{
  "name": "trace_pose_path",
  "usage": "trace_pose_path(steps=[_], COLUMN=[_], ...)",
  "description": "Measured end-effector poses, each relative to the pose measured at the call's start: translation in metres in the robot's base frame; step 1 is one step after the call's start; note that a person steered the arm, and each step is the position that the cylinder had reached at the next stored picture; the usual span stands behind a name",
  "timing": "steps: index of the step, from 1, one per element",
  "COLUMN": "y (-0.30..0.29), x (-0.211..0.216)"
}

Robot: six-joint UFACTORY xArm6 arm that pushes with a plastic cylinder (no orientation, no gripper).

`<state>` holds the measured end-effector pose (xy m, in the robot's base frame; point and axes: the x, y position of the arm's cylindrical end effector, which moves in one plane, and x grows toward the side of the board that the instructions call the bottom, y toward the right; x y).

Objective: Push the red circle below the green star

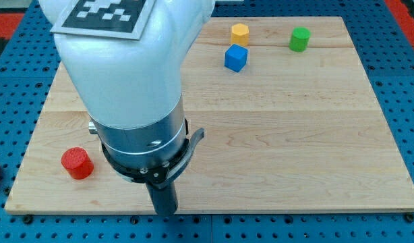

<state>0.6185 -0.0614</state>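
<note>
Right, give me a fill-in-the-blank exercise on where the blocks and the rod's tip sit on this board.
1. The red circle lies near the board's bottom-____ corner in the view.
2. The blue cube sits just below the ____ block.
3. The green block lies to the view's ____ of the yellow one.
4. My tip rests near the wooden board's bottom edge, to the view's right of the ____ circle.

Missing words: left; yellow; right; red
</note>
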Motion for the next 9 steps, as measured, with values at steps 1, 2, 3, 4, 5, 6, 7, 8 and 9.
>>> trace_pose_path(steps=[1, 2, 3, 4, 5, 6, 7, 8, 9], y=[-0.028, -0.145, -0.163, -0.164, -0.17, -0.051, 0.025, 0.061, -0.022], x=[-0.001, -0.01, -0.048, -0.071, -0.072, -0.061, -0.097, -0.079, -0.018])
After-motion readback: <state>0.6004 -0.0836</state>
